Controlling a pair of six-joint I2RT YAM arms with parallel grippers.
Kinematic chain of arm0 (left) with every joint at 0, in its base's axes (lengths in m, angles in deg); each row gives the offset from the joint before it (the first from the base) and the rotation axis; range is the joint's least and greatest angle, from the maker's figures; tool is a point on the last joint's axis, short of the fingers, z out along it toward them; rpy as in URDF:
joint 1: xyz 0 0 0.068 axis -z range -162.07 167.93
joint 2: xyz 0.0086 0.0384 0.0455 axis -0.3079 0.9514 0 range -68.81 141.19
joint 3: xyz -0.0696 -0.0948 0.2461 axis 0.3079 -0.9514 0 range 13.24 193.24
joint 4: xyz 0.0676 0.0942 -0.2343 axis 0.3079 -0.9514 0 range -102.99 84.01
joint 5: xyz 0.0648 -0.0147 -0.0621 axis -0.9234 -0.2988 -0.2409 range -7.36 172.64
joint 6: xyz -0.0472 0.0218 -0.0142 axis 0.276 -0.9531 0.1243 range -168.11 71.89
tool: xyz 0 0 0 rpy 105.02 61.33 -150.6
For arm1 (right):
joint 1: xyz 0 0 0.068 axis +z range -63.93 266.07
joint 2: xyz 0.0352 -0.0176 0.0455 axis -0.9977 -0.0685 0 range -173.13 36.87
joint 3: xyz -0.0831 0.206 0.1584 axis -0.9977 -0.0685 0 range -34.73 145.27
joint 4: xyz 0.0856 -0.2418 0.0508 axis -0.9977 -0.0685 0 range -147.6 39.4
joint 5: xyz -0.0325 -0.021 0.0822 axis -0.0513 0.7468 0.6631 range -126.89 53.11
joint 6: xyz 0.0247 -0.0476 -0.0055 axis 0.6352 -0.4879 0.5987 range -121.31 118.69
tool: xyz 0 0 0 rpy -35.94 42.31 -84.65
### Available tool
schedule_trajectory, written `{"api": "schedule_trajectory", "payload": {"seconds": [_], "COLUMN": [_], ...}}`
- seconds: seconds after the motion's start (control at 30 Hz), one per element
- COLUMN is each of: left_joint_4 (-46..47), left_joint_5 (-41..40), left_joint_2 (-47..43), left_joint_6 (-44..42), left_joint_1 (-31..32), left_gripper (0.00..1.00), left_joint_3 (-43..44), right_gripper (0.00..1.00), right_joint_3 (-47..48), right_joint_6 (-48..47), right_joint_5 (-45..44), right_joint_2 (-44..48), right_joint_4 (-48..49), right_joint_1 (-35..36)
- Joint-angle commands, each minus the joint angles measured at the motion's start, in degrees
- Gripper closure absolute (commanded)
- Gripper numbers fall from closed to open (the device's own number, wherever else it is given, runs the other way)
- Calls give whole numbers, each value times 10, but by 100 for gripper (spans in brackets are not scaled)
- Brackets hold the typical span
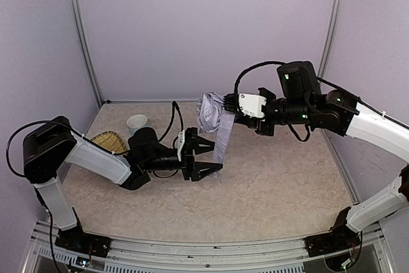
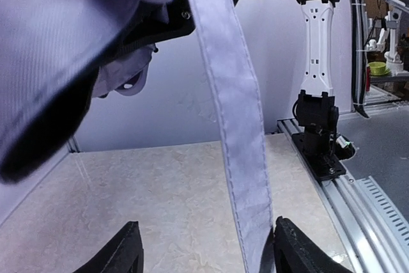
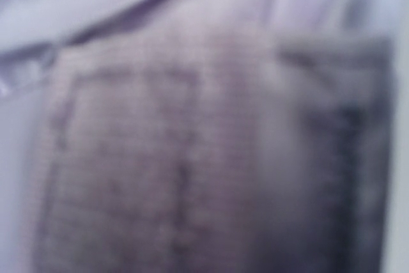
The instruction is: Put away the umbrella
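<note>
The umbrella [image 1: 211, 112] is a folded bundle of pale lavender fabric held above the table at the back middle. My right gripper [image 1: 231, 110] is shut on it from the right. Its lavender closing strap [image 1: 223, 137] hangs straight down from the bundle. My left gripper [image 1: 216, 156] is open, and the strap's lower end hangs between its jaws. In the left wrist view the strap [image 2: 246, 158] hangs against the right finger [image 2: 300, 254], and the bundle [image 2: 70, 43] fills the top left. The right wrist view shows only blurred lavender fabric [image 3: 192, 126]; its fingers are hidden.
A white cup [image 1: 137, 121] and a yellow woven basket [image 1: 108, 140] stand at the back left, behind my left arm. Lavender walls close in the back and sides. The right arm's base [image 2: 317, 119] and the table's metal rail [image 2: 358, 190] show in the left wrist view.
</note>
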Motion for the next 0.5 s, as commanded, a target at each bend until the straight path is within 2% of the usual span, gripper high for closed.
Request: {"api": "schedule_trajectory", "payload": {"seconds": [0.0,0.03,0.07,0.1,0.13,0.3,0.47], "left_joint_4": [22,20,16,7,-3,-22,-70], "left_joint_5": [56,67,85,94,101,102,103], "left_joint_2": [23,24,26,25,24,10,21], "left_joint_6": [23,23,20,16,16,21,3], "left_joint_1": [5,9,12,15,16,-1,-10], "left_gripper": [41,51,65,88,100,100,100], "left_joint_3": [16,15,16,18,20,-16,-37], "right_gripper": [100,100,100,100,100,100,100], "right_joint_3": [27,27,27,26,27,52,96], "right_joint_6": [-1,0,0,2,3,43,101], "right_joint_5": [18,17,18,21,23,34,105], "right_joint_2": [6,6,6,5,6,25,54], "right_joint_4": [21,22,22,23,21,2,-9], "right_joint_1": [-4,-4,-4,-4,-4,-19,-69]}}
